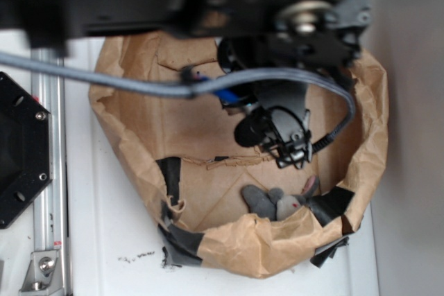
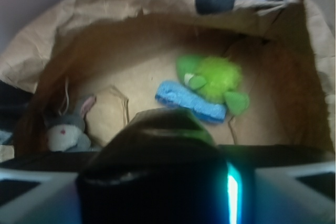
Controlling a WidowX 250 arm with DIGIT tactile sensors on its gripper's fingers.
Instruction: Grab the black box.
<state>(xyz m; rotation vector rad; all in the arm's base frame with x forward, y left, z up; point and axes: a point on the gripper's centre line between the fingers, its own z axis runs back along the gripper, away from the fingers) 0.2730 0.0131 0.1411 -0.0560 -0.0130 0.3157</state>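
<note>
Black box [image 2: 157, 145] seems clamped in end effector [image 1: 288, 147]; glossy surface, grip hidden, may slip into paper bin [image 1: 173, 123].

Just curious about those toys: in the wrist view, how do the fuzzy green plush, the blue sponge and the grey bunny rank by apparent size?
1. Fuzzy green plush toy, largest.
2. Blue rectangular sponge and grey stuffed bunny look alike, and the bunny is partly hidden.

Inside the crumpled brown paper enclosure [image 2: 131, 3]: grey plush rabbit [image 2: 65, 129] left, blue sponge [image 2: 190, 102] touching fuzzy green plush toy [image 2: 212, 81] right.
</note>
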